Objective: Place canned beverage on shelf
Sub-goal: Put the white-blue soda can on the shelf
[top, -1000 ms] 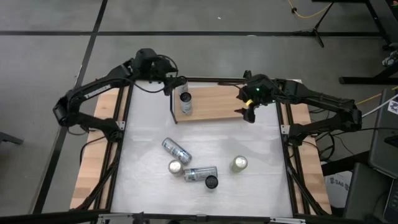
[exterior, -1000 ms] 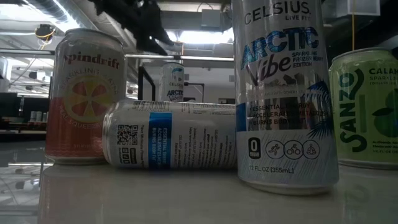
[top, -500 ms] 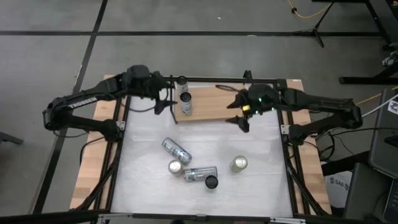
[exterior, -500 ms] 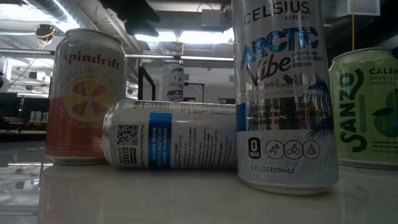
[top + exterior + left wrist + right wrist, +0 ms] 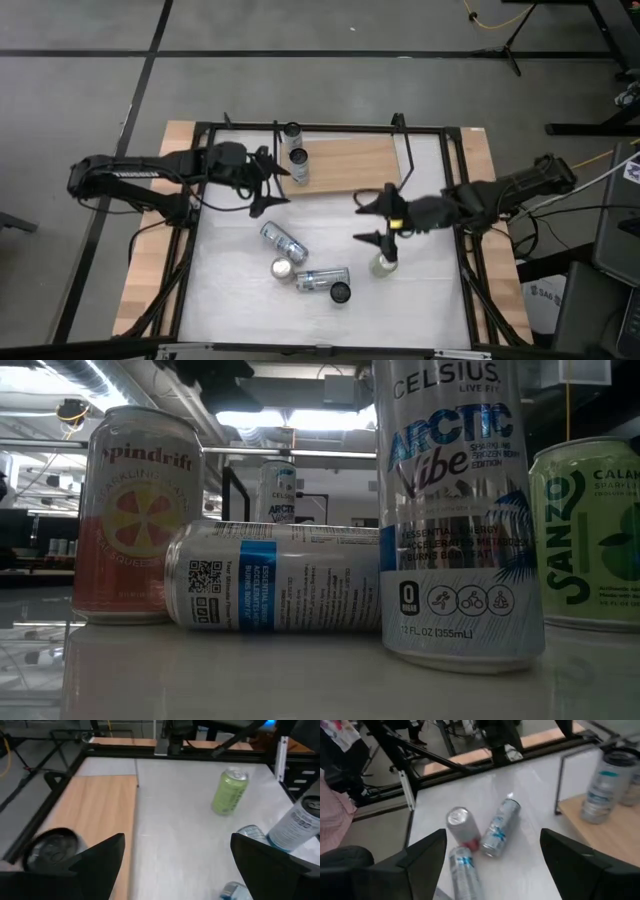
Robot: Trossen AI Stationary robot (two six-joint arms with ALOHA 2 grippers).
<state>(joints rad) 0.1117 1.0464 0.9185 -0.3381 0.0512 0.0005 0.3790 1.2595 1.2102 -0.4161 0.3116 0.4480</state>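
The light-wood shelf (image 5: 345, 165) lies at the table's far side. Two silver cans stand on its left end, one (image 5: 298, 168) nearer than the other (image 5: 292, 132); both also show in the right wrist view (image 5: 607, 782). My left gripper (image 5: 272, 190) is open and empty just off the shelf's near left corner. My right gripper (image 5: 362, 221) is open and empty above the table, just on the far side of an upright green can (image 5: 384, 264), which also shows in the left wrist view (image 5: 229, 790).
Near the table's middle are a lying silver can (image 5: 283, 242), an upright pink can (image 5: 283, 270), another lying silver can (image 5: 320, 279) and a tall upright can (image 5: 341, 292). Black frame rails (image 5: 200, 200) run round the white tabletop.
My left gripper has drawn back from the shelf's far left corner toward the table's near-left, and a second can now stands uncovered there. My right gripper has gone from the shelf's right end toward the near edge, close to the green can.
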